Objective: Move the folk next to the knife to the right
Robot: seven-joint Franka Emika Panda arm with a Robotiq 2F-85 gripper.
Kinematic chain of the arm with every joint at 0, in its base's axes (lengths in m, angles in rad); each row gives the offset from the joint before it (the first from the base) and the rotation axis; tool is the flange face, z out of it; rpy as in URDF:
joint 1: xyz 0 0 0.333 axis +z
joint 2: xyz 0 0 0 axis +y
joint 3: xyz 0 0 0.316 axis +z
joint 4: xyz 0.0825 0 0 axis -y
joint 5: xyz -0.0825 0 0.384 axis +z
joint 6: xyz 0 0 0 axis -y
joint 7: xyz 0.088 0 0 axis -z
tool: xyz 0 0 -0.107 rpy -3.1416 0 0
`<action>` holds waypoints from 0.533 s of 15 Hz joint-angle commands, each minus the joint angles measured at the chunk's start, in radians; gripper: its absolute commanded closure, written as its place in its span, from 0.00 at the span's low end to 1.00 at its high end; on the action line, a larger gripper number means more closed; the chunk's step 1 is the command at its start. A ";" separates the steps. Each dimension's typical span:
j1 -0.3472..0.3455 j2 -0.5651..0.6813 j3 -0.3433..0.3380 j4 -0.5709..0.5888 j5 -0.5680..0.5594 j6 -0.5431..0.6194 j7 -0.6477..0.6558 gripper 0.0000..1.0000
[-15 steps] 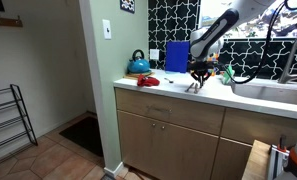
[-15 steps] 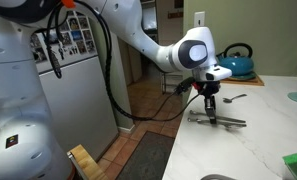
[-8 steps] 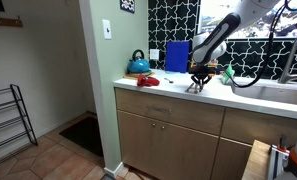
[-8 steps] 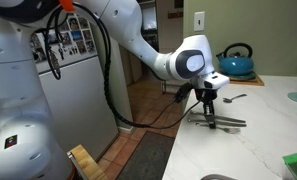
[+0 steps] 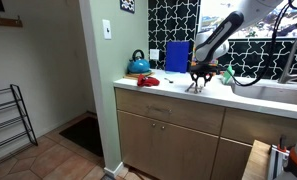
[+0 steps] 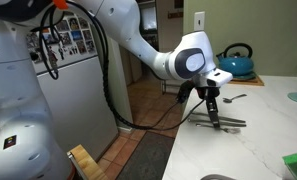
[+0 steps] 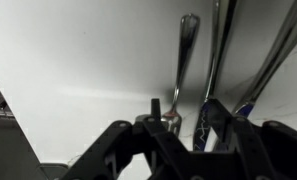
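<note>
Three metal utensils lie side by side on the white counter (image 6: 258,140). In the wrist view the leftmost, the fork (image 7: 182,65), has its head between my fingertips. A second utensil (image 7: 219,45) with a blue-patterned end lies next to it, and a third (image 7: 280,45) is further right. I cannot tell which one is the knife. My gripper (image 7: 183,115) is open, pointing down at a slight tilt with its fingers on either side of the fork's head. In both exterior views the gripper (image 6: 214,112) (image 5: 198,80) hangs just over the cutlery (image 6: 226,121) near the counter's front edge.
A blue kettle (image 5: 138,65) (image 6: 238,62), a blue board (image 5: 176,56) and a red object (image 5: 148,81) stand on the counter. Another utensil (image 6: 238,98) lies behind the gripper. A sink (image 5: 273,92) is beside the cutlery. A green item (image 6: 296,163) sits near the back.
The gripper has shifted slightly sideways and come down closer to the cutlery. The utensils have not moved.
</note>
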 commanded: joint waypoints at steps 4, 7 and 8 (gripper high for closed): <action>-0.029 -0.105 0.010 0.006 0.170 -0.028 -0.215 0.00; -0.026 -0.115 0.015 0.081 0.301 -0.075 -0.363 0.00; -0.024 -0.116 0.018 0.109 0.352 -0.104 -0.422 0.00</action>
